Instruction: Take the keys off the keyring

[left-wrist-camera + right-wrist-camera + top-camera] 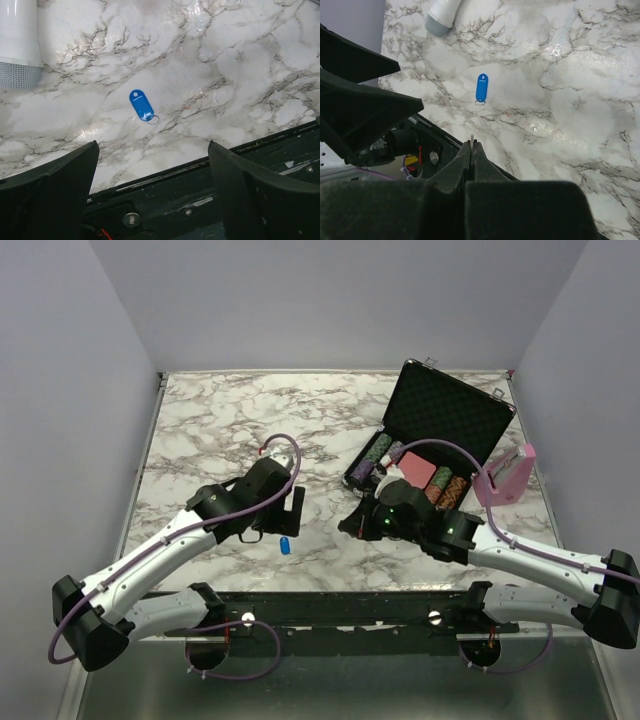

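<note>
"On the marble table (225,60), close to its near edge, is that the key (141,105)?"

"Yes. It lies flat, with the keyring (153,119) touching its blue plastic."

"And the claws?"

"The left gripper (152,150) hovers over it, spread wide and empty. The right gripper (471,143) sits off to one side, jaws pressed tight together. Whether they pinch anything, I cannot tell."

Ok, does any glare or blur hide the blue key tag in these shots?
No. Left wrist view: blue key tag sharp, glare patches on the marble table lie away from it. Right wrist view: tag sharp too, sheen off to its right. Top view: tag tiny, light even.
</note>
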Robot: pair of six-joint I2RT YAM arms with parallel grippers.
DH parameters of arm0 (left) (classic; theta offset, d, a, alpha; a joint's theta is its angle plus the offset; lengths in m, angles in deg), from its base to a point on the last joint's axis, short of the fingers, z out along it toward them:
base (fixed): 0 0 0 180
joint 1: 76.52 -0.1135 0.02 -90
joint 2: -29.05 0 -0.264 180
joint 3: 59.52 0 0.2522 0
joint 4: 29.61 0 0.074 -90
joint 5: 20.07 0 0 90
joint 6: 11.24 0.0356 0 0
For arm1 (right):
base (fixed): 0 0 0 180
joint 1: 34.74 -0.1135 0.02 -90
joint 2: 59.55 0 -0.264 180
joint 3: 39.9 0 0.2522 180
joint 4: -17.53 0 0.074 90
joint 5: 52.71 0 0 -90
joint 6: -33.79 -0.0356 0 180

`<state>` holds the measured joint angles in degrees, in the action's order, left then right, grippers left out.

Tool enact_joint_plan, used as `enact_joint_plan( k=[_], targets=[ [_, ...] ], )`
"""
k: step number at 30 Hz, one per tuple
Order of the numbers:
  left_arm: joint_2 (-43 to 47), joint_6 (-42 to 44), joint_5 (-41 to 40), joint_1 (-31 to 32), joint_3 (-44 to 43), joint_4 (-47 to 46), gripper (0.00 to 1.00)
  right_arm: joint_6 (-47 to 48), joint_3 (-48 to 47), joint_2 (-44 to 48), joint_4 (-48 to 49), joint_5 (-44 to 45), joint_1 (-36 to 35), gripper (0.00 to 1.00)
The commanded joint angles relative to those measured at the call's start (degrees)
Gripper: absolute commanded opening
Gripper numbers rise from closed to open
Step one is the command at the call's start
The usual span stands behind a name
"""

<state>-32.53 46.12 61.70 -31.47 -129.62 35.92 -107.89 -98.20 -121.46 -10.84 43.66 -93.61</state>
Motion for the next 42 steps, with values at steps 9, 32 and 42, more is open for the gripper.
enact_joint_plan(
  k=[9, 32, 42],
  targets=[
    [20.69, -0.84, -6.88, -0.85, 3.42, 4.04, 0.98, -1.49, 1.82, -4.09, 5.64, -2.77, -0.1, 0.01],
    [38.99, -2.51, -10.49, -0.85, 9.4, 1.05, 0.99, 7.82, -21.11, -33.27, -5.51, 4.78, -0.01, 0.01],
    [40.58, -2.51, -11.11, -0.85, 9.75, 0.53, 0.99, 11.07, -29.47, -40.57, -12.1, 8.57, -0.19, 0.01]
  ],
)
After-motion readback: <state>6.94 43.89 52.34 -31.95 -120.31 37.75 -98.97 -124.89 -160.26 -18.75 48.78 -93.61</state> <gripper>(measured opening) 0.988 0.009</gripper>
